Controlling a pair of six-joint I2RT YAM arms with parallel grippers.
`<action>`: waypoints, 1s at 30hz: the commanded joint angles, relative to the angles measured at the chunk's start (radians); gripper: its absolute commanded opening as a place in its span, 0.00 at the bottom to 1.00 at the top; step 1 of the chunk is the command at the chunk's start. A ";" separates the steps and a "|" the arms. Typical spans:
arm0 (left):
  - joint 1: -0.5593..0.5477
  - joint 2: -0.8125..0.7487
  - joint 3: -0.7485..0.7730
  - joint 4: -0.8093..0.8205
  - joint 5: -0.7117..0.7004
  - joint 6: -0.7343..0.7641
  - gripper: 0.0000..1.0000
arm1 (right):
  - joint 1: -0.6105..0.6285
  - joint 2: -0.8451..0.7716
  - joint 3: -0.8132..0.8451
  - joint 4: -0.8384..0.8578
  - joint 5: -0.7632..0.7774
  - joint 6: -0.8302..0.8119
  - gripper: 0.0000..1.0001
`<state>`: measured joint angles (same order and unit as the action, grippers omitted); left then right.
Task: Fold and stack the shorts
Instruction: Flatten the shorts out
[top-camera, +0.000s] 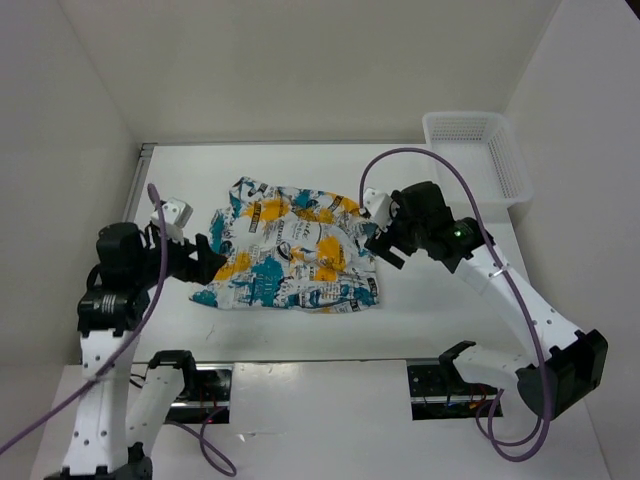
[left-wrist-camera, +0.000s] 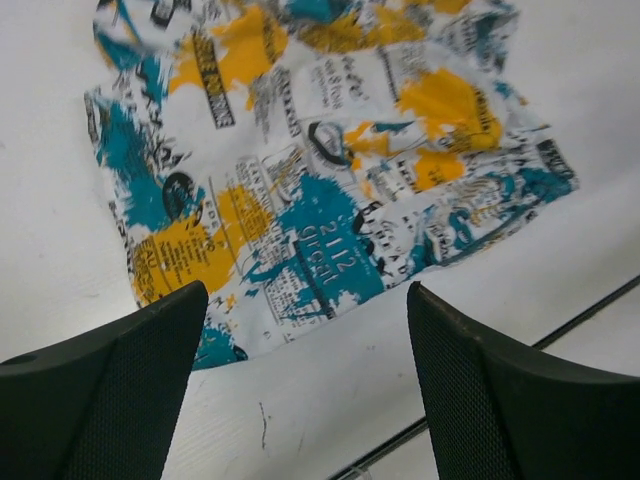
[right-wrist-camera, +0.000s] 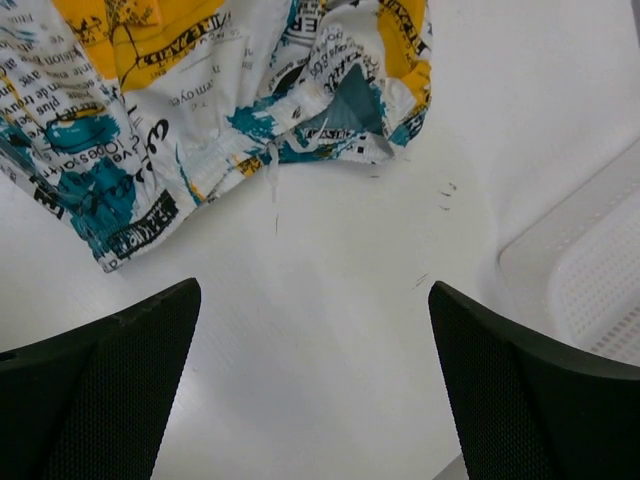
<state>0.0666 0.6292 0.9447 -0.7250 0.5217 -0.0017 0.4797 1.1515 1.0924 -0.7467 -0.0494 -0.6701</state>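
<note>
**Now both grippers gape, with the shorts between them**

You have the left gripper (top-camera: 205, 260) spread wide and holding nothing. Its dark, mesh-textured fingers (left-wrist-camera: 110, 390) frame the near hem of the shorts (top-camera: 295, 258), which lie just ahead of it. The soft printed cloth is spread roughly flat, with rumpled edges, on the smooth white table (top-camera: 300, 325). Your right gripper (top-camera: 385, 246) is equally parted and empty. The crumpled far corner of the shorts sits ahead of its fingers, and the rigid mesh basket (top-camera: 470, 150) is off to its right.
</note>
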 joint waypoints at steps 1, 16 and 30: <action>-0.001 0.143 -0.049 0.050 -0.109 0.002 0.87 | -0.003 -0.001 0.031 0.055 -0.044 0.059 0.94; 0.013 0.567 -0.202 0.182 -0.302 0.002 0.74 | -0.003 0.187 -0.218 0.311 -0.167 0.394 0.63; 0.055 0.701 -0.285 0.291 -0.338 0.002 0.74 | -0.003 0.379 -0.217 0.388 -0.233 0.405 0.19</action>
<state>0.1165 1.3209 0.6853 -0.4587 0.1947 -0.0036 0.4797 1.5162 0.8497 -0.4034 -0.2440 -0.2707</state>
